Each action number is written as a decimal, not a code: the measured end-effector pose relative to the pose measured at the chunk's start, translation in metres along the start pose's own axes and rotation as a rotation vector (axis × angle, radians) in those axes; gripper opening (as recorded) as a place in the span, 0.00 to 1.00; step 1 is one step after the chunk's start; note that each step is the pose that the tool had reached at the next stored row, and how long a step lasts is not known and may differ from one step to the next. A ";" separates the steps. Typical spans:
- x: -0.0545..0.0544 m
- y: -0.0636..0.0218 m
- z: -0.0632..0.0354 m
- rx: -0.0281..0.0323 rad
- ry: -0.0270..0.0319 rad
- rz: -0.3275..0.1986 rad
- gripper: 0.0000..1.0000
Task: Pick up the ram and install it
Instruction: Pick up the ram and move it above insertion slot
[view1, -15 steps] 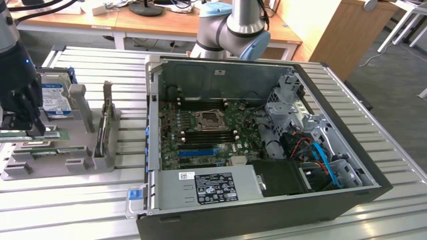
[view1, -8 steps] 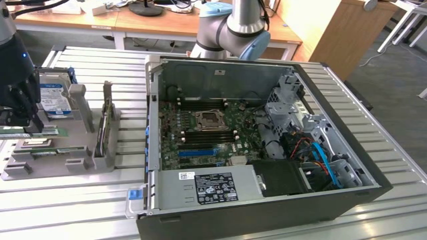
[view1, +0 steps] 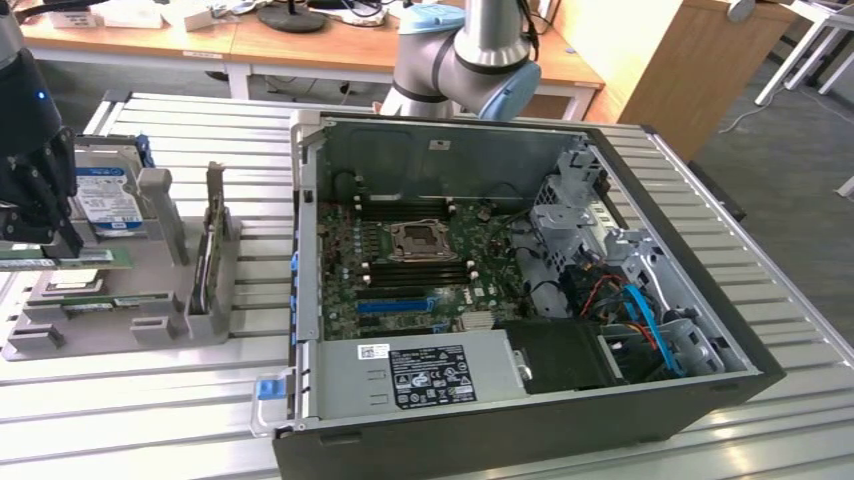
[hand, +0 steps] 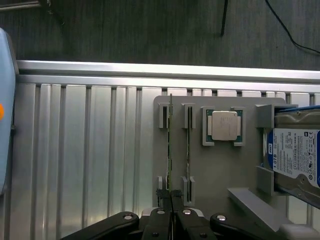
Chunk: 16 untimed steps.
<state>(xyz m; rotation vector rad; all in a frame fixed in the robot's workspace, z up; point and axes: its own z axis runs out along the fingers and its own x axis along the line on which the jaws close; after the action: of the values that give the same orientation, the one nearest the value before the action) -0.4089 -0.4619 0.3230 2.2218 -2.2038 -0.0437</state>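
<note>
A: While the pincer (hand: 171, 196) is pressed together on the middle of the ram (hand: 170, 145), what could spoil things?

B: It grips the middle of a long, thin green board, but the stick may still swing or slip. The ram is held on edge above its slot in the grey holder (hand: 215, 175). It has cleared the slot. A crooked move could knock it against the blocky slot posts.

A: And beside it?

B: A second stick (hand: 188, 150) stands parallel, just beside the first. A sideways drift could knock it. Farther along the holder lie the square CPU (hand: 224, 125) with its dull metal lid and the boxy hard drive (hand: 295, 155) with its blue-and-white label. Both look far enough off to be safe.

A: The surface underneath?

B: The bench (hand: 90, 150) is ribbed, shiny aluminium. A dropped board would probably skid along a groove or chip on a ridge.

A: And farthest off?

B: In the exterior view, the open computer case (view1: 747, 330) has dark sheet-metal walls. Its green motherboard (view1: 387, 290) carries narrow black slots beside the socket (view1: 418, 240). A stick held askew could catch on those slots, and forcing it might bend the board.
</note>
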 end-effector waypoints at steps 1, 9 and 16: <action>0.000 0.0000 -0.0011 0.0000 0.0000 0.000 0.12; 0.000 0.0002 -0.0079 0.0001 0.0000 0.000 0.12; 0.000 0.0004 -0.0124 0.0000 0.0000 0.000 0.12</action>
<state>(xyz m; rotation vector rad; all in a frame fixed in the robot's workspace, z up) -0.4089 -0.4619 0.3353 2.2218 -2.2038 -0.0437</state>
